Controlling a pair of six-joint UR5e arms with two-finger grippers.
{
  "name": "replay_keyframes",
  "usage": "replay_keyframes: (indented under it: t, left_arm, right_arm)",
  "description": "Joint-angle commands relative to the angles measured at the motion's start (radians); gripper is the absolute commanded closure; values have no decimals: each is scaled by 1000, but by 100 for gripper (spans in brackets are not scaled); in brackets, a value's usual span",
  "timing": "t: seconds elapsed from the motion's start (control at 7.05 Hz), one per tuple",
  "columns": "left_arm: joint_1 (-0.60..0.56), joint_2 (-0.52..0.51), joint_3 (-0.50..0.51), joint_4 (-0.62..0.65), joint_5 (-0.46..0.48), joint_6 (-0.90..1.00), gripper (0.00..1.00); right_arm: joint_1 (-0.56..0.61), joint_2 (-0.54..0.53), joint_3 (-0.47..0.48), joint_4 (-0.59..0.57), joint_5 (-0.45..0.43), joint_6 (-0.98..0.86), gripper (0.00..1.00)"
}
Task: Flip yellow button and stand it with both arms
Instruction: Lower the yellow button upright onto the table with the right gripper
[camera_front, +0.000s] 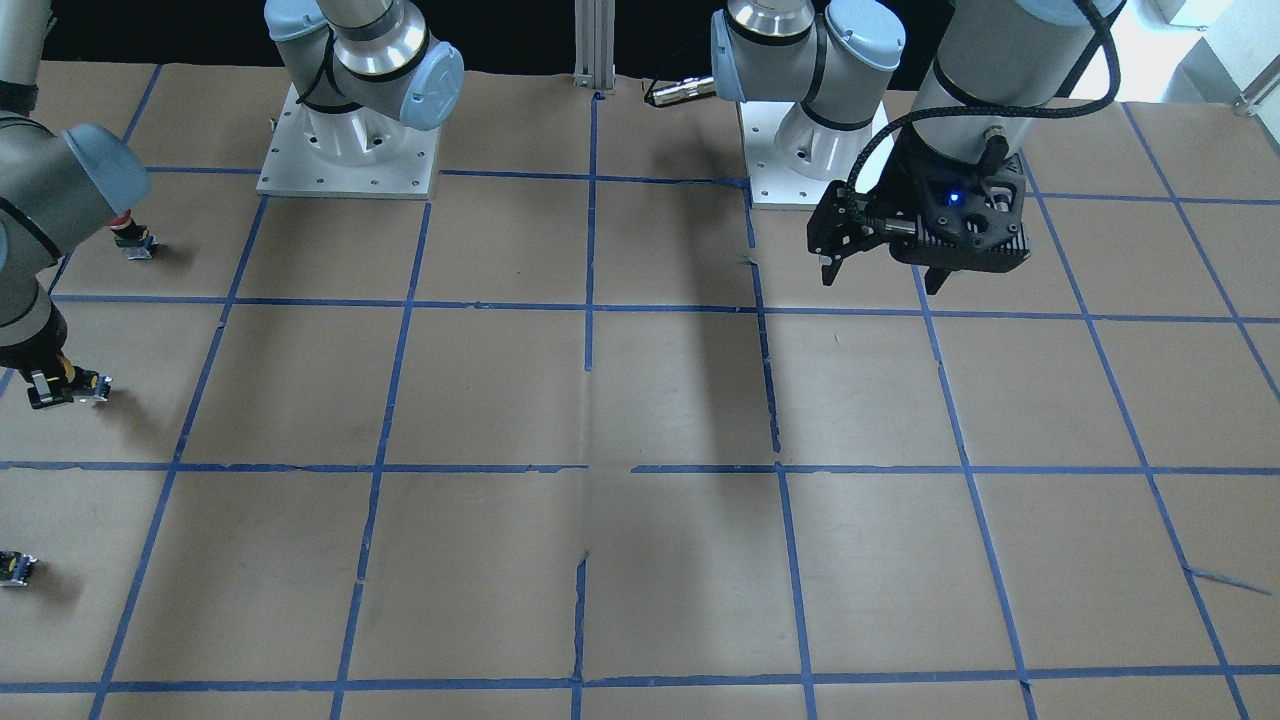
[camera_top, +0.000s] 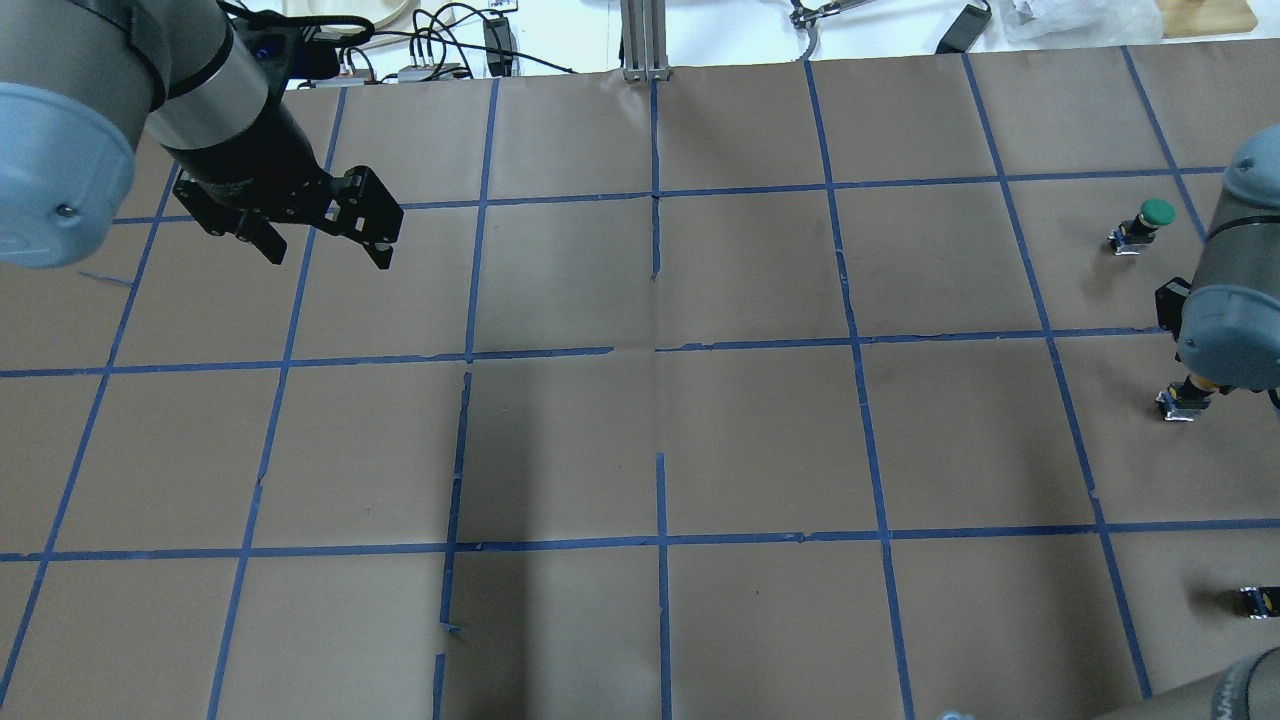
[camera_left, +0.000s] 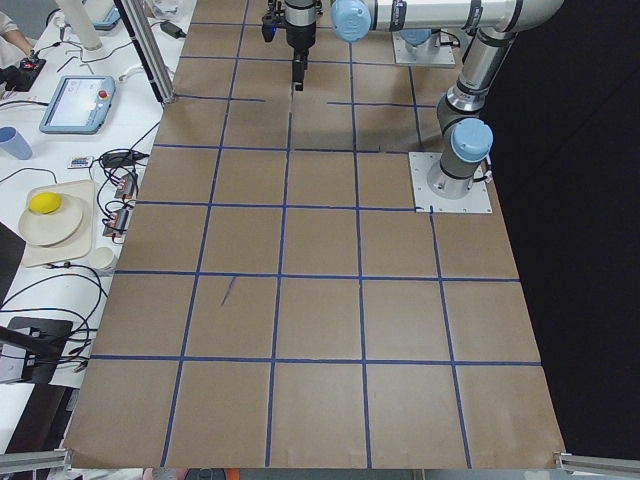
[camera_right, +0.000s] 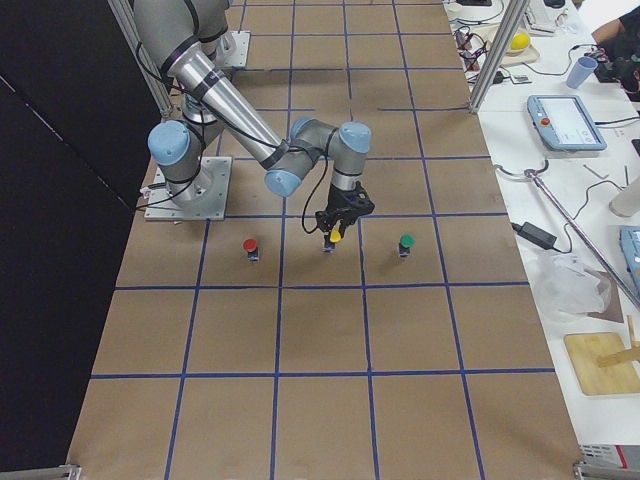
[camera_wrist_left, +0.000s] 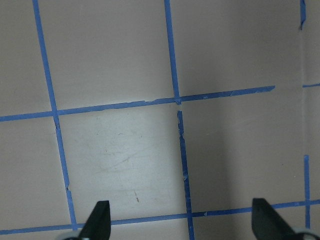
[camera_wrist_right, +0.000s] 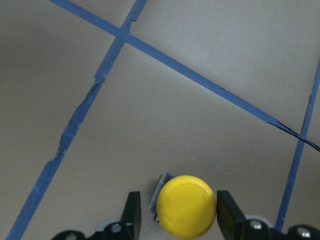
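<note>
Brown paper surface (camera_front: 680, 400) gridded in blue tape runs wide between the arms in the front view. The left arm (camera_front: 985, 80) hangs above it, jaws spread wide. The yellow button (camera_front: 68, 385) sits under the right arm (camera_front: 40, 190), well apart from the left, with the red button (camera_front: 130, 238) nearer the base. Overhead, the green button (camera_top: 1150, 215) stands on its far side. Right wrist view: jaws spread either side of the yellow cap, a gap showing on one side
</note>
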Motion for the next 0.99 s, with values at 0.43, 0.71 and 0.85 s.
replay_keyframes:
  t: [0.43, 0.71, 0.85]
  left_arm:
    - [1, 3, 12, -11, 0, 1, 0]
    - [10, 13, 18, -38, -7, -1, 0]
    - [11, 16, 18, -40, -4, 1, 0]
  right_arm:
    - [1, -46, -18, 64, -41, -59, 0]
    - [6, -126, -149, 382, 56, -60, 0]
    - [26, -135, -241, 565, 75, -63, 0]
